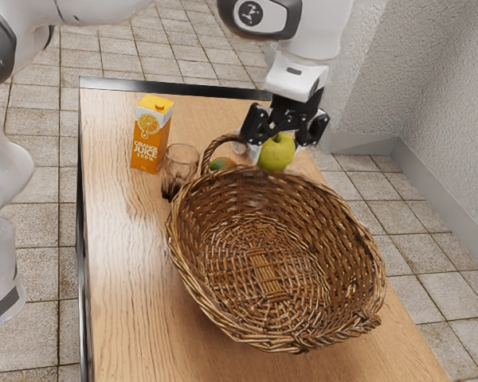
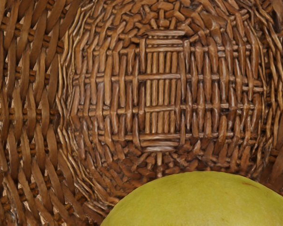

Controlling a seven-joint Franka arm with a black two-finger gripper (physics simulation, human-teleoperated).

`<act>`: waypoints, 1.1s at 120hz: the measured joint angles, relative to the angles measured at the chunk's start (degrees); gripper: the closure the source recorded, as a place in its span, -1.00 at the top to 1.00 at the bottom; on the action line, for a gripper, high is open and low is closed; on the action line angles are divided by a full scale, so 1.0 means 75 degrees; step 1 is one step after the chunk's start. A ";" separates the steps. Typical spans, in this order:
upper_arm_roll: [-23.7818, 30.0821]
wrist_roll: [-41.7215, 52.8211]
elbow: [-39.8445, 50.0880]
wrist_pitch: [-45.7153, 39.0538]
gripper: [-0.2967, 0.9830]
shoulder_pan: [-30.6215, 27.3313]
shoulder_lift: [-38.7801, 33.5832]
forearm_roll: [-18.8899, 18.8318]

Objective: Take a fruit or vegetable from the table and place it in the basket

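Wood-grained tabletop [image 1: 115, 278] ran beneath everything, streaked pale and brown; nearest on it sat the basket [image 1: 193, 280], a deep brown wicker one, its mouth open upward and its floor woven round a small panel of straight canes. Above the basket, by the far part of its rim in the exterior view, hung the yellow-green fruit [image 1: 277, 156]; the black gripper [image 1: 280, 143] had it grasped between its two fingers, hand pointing downward; in the wrist view the fruit's rounded top stood out against the basket's woven floor. Just beyond the basket's looped handle [image 1: 217, 143] lay a reddish-green fruit [image 1: 221, 164], partly hidden by the rim; just beside the basket, toward the exterior view's left, stood a tinted clear glass [image 1: 180, 165], upright; farther from the basket, past that glass, an orange juice carton [image 1: 151, 135] stood upright, white and orange; beyond the basket and all of these ran the table's black far edge [image 1: 183, 87]; farther out spread beige floor tiles [image 1: 442, 259], and toward the exterior view's right of the basket rose a rough pale wall [image 1: 454, 95].
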State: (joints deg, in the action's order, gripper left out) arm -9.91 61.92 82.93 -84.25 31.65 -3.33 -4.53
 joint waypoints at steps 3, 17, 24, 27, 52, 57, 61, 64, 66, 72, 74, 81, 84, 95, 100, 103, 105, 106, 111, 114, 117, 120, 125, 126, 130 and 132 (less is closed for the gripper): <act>-0.0001 -0.0031 0.0000 0.0004 -0.44 -0.0059 0.0000 -0.0017; -0.0026 -0.0145 0.0000 0.0120 0.02 0.0059 0.0040 -0.0049; -0.0028 -0.0194 -0.0004 0.0196 0.17 0.0185 0.0046 -0.0028; -0.0028 -0.0213 -0.0005 0.0228 0.22 0.0237 0.0052 -0.0017; -0.0027 -0.0344 -0.0005 0.0394 0.46 0.0377 0.0071 0.0021; -0.0027 -0.0365 -0.0006 0.0411 0.48 0.0347 0.0072 0.0020; -0.0027 -0.0381 -0.0005 0.0423 0.49 0.0317 0.0073 0.0019; -0.0030 -0.0393 -0.0005 0.0431 0.50 0.0297 0.0073 0.0017; -0.0041 -0.0400 -0.0004 0.0437 0.50 0.0292 0.0073 0.0014; -0.0164 -0.0419 -0.0004 0.0453 0.51 0.0349 0.0065 0.0004; -0.0243 -0.0424 -0.0004 0.0461 0.52 0.0394 0.0062 0.0001; -0.0693 -0.0439 -0.0005 0.0494 0.52 0.0616 0.0052 -0.0024; -0.1021 -0.0434 -0.0009 0.0506 0.52 0.0778 0.0049 -0.0037; -0.2414 -0.0372 -0.0014 0.0538 0.53 0.0962 0.0043 -0.0064; -0.3051 -0.0327 -0.0015 0.0547 0.53 0.0795 0.0044 -0.0076; -0.3486 -0.0295 -0.0015 0.0548 0.53 0.0698 0.0044 -0.0084; -0.3768 -0.0272 -0.0015 0.0547 0.53 0.0611 0.0045 -0.0089; -0.3897 -0.0260 -0.0015 0.0546 0.53 0.0552 0.0046 -0.0090; -0.4363 -0.0198 -0.0015 0.0537 0.53 0.0098 0.0053 -0.0096; -0.4510 -0.0163 -0.0015 0.0533 0.53 -0.0242 0.0061 -0.0099; -0.4601 -0.0130 -0.0015 0.0528 0.53 -0.0551 0.0072 -0.0099; -0.4658 -0.0097 -0.0016 0.0524 0.53 -0.0791 0.0080 -0.0098; -0.4710 -0.0046 -0.0016 0.0518 0.54 -0.1014 0.0100 -0.0096; -0.4717 -0.0036 -0.0016 0.0517 0.54 -0.1030 0.0104 -0.0096; -0.4734 0.0002 -0.0016 0.0511 0.54 -0.1020 0.0118 -0.0095; -0.4737 0.0020 -0.0016 0.0509 0.54 -0.0975 0.0125 -0.0094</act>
State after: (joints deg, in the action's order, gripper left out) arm -45.43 62.07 82.82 -80.44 24.34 -2.40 -5.24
